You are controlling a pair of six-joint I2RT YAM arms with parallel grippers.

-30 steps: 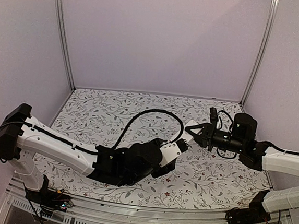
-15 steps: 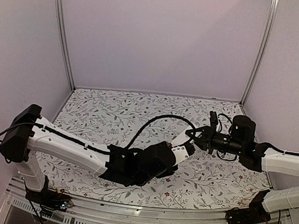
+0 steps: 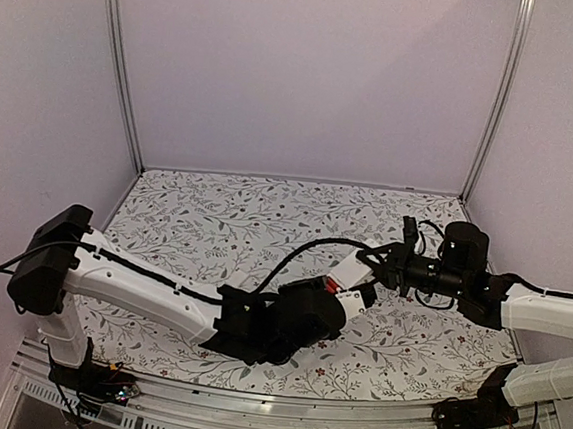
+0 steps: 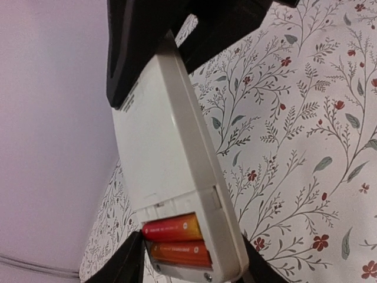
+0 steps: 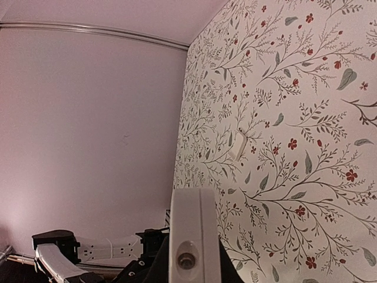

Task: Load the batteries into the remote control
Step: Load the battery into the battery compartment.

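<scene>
The white remote control [image 4: 165,147] is held off the table between both grippers. Its back compartment is open, and the two orange-red batteries [image 4: 174,227] lie side by side in it. My left gripper [image 4: 188,268] is shut on the compartment end, with black fingers on both sides. My right gripper [image 5: 191,262] is shut on the other end, which shows end-on as the remote [image 5: 191,227]. In the top view the remote [image 3: 354,273] spans from the left gripper [image 3: 345,292] to the right gripper [image 3: 371,257].
A small white flat piece [image 5: 237,145], perhaps the battery cover, lies on the flowered table [image 3: 216,218]. The left arm [image 3: 257,322] stretches across the table's front middle. Pale walls close in the back and sides.
My left gripper has dipped a little and turned at the remote. My right gripper has stayed closed on the remote's far end.
</scene>
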